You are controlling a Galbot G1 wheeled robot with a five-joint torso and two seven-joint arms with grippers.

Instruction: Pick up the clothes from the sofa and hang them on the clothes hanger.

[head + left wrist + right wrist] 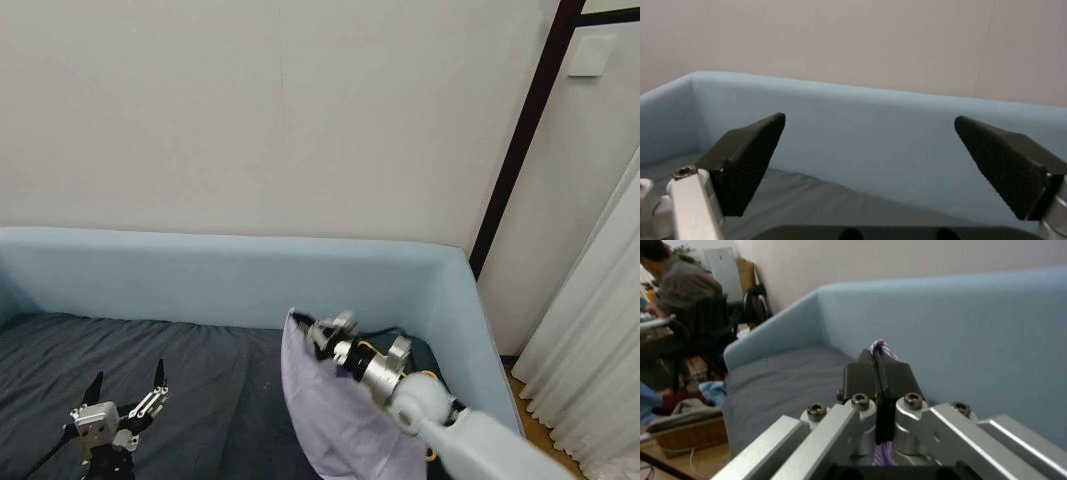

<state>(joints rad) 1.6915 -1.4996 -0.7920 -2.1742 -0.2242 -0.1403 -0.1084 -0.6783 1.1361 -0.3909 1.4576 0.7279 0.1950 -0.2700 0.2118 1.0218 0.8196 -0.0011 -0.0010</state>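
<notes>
Pinching the lavender garment (335,415) in my clamped right jaws at 5 o'clock above the sofa (200,275), left jaws hanging spread apart at 7 o'clock.

Our left gripper (128,376) is held high, fingers (747,160) spread wide; our right gripper (875,365), arm outstretched, is clamped tight
</notes>
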